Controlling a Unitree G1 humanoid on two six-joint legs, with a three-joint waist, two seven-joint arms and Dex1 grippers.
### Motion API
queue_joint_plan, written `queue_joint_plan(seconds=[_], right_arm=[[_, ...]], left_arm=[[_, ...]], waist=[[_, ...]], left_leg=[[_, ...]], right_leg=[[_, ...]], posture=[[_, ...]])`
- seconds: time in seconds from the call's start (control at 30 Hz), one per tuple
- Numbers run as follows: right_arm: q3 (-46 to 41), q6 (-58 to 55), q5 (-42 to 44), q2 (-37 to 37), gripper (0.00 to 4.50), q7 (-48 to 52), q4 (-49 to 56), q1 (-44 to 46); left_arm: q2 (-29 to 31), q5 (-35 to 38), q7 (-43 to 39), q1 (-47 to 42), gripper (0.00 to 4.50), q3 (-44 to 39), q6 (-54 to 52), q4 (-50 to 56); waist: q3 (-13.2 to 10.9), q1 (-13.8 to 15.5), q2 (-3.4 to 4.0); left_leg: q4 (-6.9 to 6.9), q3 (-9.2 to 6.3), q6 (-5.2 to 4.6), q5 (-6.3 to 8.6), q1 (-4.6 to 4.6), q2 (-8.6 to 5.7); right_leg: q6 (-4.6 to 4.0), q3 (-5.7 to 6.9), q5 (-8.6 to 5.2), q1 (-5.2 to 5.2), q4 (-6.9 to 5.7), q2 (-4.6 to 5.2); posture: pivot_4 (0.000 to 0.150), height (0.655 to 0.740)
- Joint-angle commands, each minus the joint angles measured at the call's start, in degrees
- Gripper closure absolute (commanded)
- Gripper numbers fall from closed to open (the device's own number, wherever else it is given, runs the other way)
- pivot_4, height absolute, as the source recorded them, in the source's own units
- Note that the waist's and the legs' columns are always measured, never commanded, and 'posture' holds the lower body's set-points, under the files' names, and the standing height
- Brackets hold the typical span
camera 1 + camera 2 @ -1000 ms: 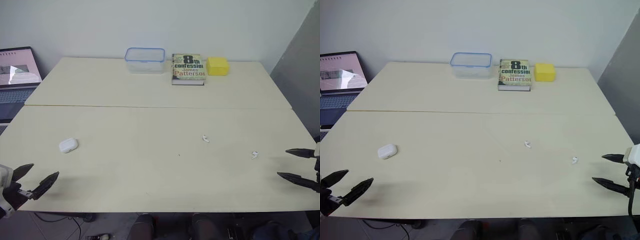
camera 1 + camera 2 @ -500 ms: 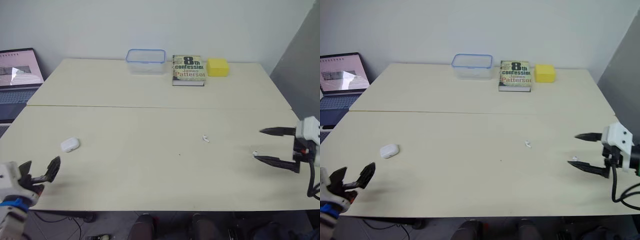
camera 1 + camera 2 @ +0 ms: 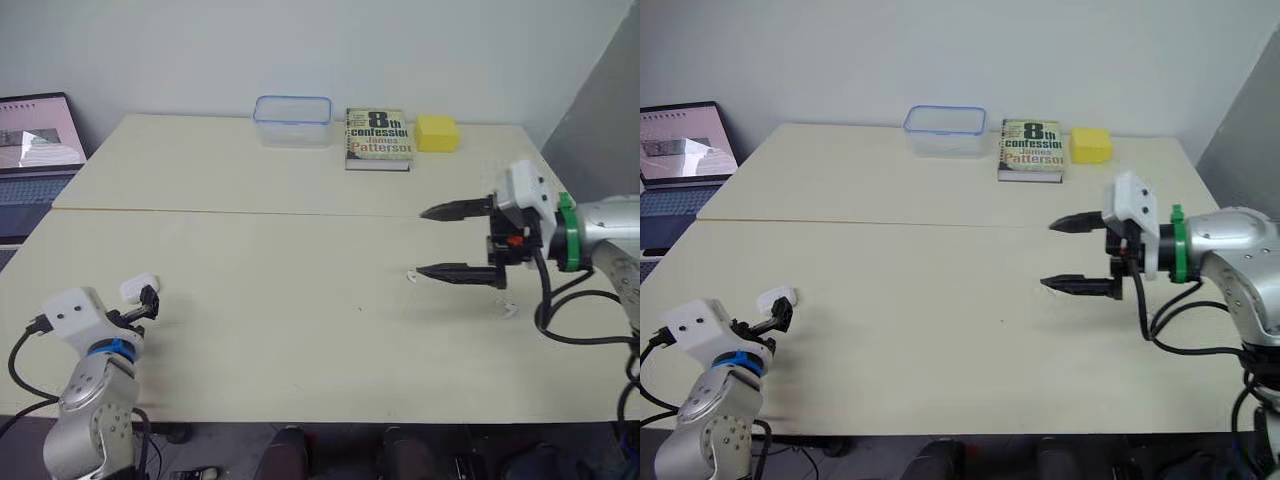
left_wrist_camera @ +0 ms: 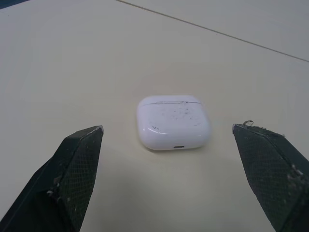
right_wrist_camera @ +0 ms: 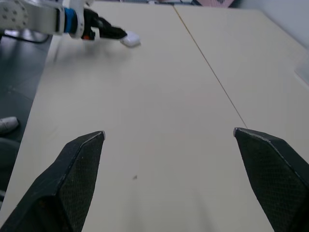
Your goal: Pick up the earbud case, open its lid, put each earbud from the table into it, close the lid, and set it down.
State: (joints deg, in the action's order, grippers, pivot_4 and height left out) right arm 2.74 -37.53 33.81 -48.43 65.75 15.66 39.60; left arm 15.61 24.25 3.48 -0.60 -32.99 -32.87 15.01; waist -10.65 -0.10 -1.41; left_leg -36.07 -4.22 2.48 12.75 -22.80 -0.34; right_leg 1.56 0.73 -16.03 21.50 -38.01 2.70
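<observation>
I am seeing the small white rounded earbud case [image 4: 174, 122] lying shut on the pale cream tabletop [image 3: 300, 340] near its left edge. My left gripper [image 4: 167, 128] is spread wide, framing the case without touching it. My right gripper [image 3: 420, 242] is hovering, also spread wide, close to one tiny white earbud [image 3: 411, 277]; the other white earbud [image 3: 510, 309] is lying nearer the right edge.

Open table [image 3: 280, 330] surrounds the earbud case [image 4: 174, 122]; book [image 3: 377, 139], box [image 3: 292, 120] well apart.
</observation>
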Motion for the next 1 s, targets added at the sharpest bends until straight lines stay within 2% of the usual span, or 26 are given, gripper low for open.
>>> queue_joint_plan(seconds=[0.03, 0.37, 0.9, 1.0], right_arm=[[2.2, 0.9, -1.5, 2.3, 0.02, -0.3, -1.2, 3.5], [3.3, 0.8, -1.8, 5.2, 0.02, -0.2, 1.0, 3.3], [3.2, 0.1, -1.9, 5.3, 0.02, -1.5, 3.6, 0.9], [3.0, -0.1, -1.8, 5.2, 0.00, -1.7, 4.2, 0.5]], left_arm=[[0.7, -1.4, 0.9, -1.7, 0.00, 0.3, 1.6, -0.7], [0.1, -2.8, 3.1, -7.4, 0.00, 1.6, 1.1, -7.4], [4.8, -5.8, 1.2, -10.2, 0.00, 2.7, 0.0, -14.9], [5.7, -6.1, 0.4, -10.4, 0.61, 2.9, 0.3, -16.2]], waist=[[0.0, 0.0, 0.00], [0.0, 0.2, -0.01], [0.0, 0.0, -0.01], [0.0, 0.0, -0.01]], left_leg=[[0.00, 0.00, 0.00, 0.00, -0.02, 0.01], [0.00, -0.03, 0.00, 0.00, -0.07, -0.01], [0.01, -0.03, 0.00, 0.00, -0.06, 0.01], [0.01, -0.03, 0.00, 0.00, -0.06, 0.01]], right_leg=[[0.00, 0.00, 0.01, 0.03, 0.00, 0.00], [0.03, 0.05, 0.06, 0.10, -0.04, 0.00], [0.07, 0.00, 0.08, 0.21, -0.10, -0.09], [0.07, 0.01, 0.08, 0.20, -0.09, -0.08]], posture=[[0.150, 0.7400], [0.150, 0.7400], [0.150, 0.7400], [0.150, 0.7400]])
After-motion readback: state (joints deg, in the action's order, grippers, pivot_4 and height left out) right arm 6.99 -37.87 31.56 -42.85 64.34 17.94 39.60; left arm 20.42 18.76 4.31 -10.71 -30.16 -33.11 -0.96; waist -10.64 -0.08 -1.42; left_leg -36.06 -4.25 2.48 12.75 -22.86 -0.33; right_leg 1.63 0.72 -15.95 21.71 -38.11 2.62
